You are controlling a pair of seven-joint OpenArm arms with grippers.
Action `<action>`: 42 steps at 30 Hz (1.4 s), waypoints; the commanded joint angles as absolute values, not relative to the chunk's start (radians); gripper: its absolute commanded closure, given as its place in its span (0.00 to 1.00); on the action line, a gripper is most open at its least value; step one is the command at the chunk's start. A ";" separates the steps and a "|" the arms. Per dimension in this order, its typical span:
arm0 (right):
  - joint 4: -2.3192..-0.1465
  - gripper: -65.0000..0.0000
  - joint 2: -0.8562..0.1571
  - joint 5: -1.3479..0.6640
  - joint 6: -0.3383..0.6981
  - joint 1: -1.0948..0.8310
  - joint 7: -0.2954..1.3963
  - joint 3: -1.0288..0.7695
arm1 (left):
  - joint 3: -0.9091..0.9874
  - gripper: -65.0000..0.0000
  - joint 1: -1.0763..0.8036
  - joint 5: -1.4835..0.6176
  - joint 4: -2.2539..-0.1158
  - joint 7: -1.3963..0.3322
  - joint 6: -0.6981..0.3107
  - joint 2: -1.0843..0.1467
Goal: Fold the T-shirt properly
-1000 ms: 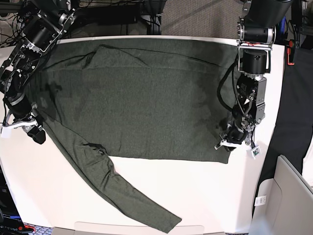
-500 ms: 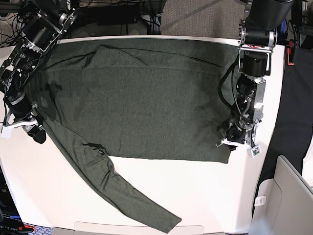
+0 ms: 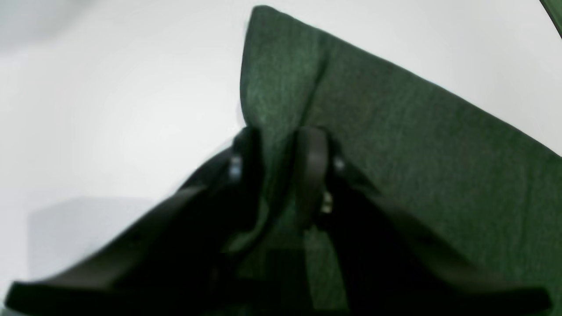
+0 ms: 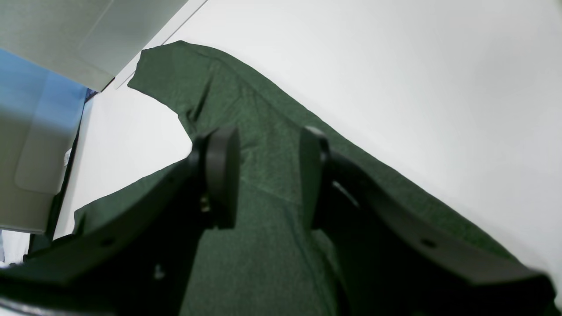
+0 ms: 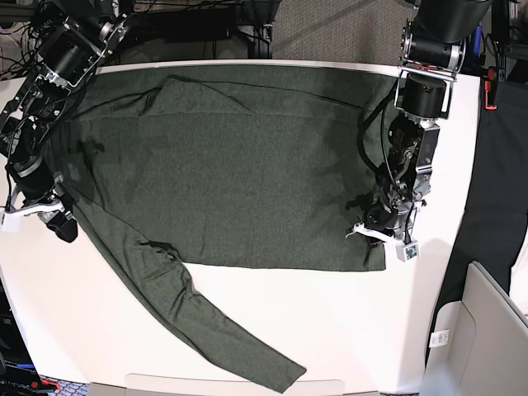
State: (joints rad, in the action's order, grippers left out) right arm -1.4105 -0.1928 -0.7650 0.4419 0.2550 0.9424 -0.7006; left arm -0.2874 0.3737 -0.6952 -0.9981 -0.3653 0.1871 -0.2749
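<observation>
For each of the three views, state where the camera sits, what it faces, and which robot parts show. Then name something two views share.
Base: high above, looking down on the white table, the spread T-shirt and both arms.
Left wrist: behind the left gripper, facing a pinched shirt fold.
Right wrist: behind the right gripper, jaws apart, over the sleeve.
Shared: base and right wrist both show that long sleeve.

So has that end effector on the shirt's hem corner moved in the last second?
Yes. The left end effector has slid inward over the T-shirt, away from the table's right edge.
</observation>
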 commanded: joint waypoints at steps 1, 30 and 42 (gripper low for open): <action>-1.426 0.64 -0.208 -0.789 0.450 0.278 0.920 -0.700 | -0.285 0.83 0.395 -0.704 -1.009 -0.372 0.185 -0.280; -1.392 0.64 -0.208 -0.785 0.450 0.320 0.920 -0.699 | -0.280 1.00 0.232 -0.704 -1.330 -0.366 0.185 -0.380; -1.274 0.64 -0.208 -0.506 0.449 0.527 0.849 -0.547 | -0.189 1.00 0.139 -0.704 -1.411 -0.372 0.185 -0.424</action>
